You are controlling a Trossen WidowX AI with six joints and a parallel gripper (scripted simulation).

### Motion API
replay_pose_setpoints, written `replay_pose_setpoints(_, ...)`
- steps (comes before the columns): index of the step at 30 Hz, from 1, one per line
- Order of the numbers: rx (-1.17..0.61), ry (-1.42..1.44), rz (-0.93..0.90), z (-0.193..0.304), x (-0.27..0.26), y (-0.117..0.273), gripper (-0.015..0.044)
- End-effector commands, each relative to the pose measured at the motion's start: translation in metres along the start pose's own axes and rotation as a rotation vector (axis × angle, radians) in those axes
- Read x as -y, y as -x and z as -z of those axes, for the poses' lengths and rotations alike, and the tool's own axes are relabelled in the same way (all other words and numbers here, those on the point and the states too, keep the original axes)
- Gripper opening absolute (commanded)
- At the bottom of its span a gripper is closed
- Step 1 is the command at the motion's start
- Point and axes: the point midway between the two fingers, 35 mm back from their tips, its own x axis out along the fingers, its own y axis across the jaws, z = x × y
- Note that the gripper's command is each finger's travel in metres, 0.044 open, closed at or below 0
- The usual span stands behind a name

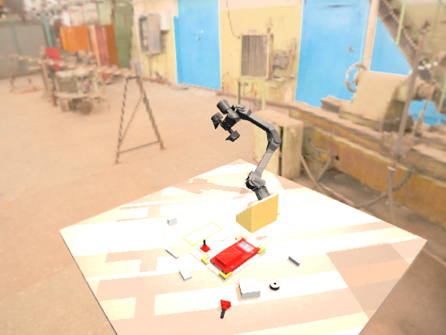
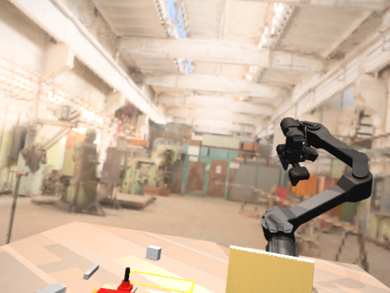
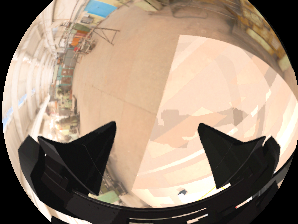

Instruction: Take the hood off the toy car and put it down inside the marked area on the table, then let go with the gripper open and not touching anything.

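Note:
The red toy car [image 1: 241,256] sits on a pale base between yellow corner brackets; only a little of it shows at the bottom edge of the exterior view. A raised, sloped red part [image 1: 229,257] covers its lower left half; which part is the hood I cannot tell for sure. The marked area, a yellow outline [image 1: 207,237] [image 2: 163,275], lies behind the car with nothing inside it. My gripper [image 1: 223,132] [image 2: 289,176] [image 3: 159,126] is open and empty, high above the table, far from the car.
A red piece with a black stem [image 1: 204,248] [image 2: 125,286] stands between car and outline. A yellow wedge-shaped block [image 1: 265,214] [image 2: 270,270] stands before the arm's base. Grey blocks [image 1: 172,220] [image 2: 153,252], a grey box [image 1: 249,288], a black-and-white ring [image 1: 274,285] and another red piece [image 1: 225,305] lie around.

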Motion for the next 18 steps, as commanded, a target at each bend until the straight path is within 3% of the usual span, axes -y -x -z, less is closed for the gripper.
replay_pose_setpoints(1,-0.006,0.001,0.0,0.002,-0.001,0.0,0.044)
replay_pose_setpoints(10,-0.231,0.288,-0.004,0.121,-0.03,-0.008,0.044)
replay_pose_setpoints(18,-0.378,0.476,0.012,0.198,-0.024,-0.003,0.044)
